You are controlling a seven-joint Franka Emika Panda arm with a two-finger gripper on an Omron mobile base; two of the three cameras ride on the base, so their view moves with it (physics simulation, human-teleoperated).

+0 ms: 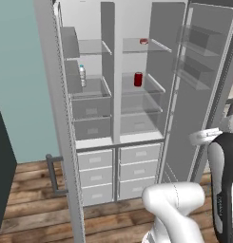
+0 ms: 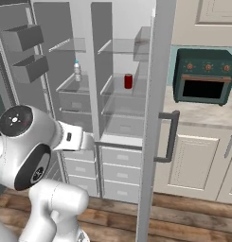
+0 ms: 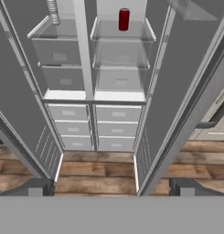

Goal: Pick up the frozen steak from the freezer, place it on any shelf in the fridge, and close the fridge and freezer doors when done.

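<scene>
Likely stiff, slick & light, the frozen steak [image 1: 143, 42] on the top shelf [image 1: 156, 46] wants an edge-on pinch across its flat faces; gripper [image 3: 111, 186] spread wide, holding nothing.

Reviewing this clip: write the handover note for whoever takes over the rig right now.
Gripper: open, empty, pointed at the tall grey side-by-side appliance.
Small dark-red, pale-rimmed frozen steak: lying on the top glass shelf of the wider fridge section, above the red can.
Done: steak is on a fridge shelf.
Left: close the fridge door and freezer door; both stand wide open.
</scene>
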